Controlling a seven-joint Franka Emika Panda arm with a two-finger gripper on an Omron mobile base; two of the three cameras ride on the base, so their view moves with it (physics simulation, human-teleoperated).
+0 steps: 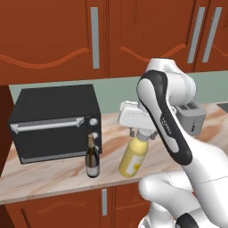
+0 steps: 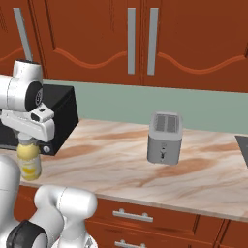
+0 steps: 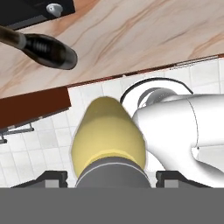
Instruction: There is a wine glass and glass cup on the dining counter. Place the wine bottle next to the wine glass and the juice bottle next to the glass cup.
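The gripper (image 1: 141, 135) is pinched on the top of the juice bottle (image 1: 132, 158), its 2 fingers either side of the cap end. The bottle hangs below the hand, tilted, its plump yellow body smooth and rounded with a pale label on the side. Its base does not touch the counter (image 1: 53, 176). From the right base view the same bottle (image 2: 29, 162) hangs under the white hand (image 2: 27, 137), near the counter's front edge. In the hand view the bottle (image 3: 107, 135) bulges straight out from between the fingers, glossy and barrel-shaped, over white floor tiles past the counter's edge.

Just beside the hand, on its left, stands the wine bottle (image 1: 92, 156), upright on the marble: dark, almost black glass, a slim long neck, a pale label. Behind it, further from the hand, sits a boxy black oven (image 1: 55, 122) with a metal handle bar and 2 round knobs. On the hand's other side, well apart, is a grey metal toaster (image 2: 164, 138) with rounded corners. The counter is veined pink-beige marble over red-brown wood cabinets (image 1: 53, 38).
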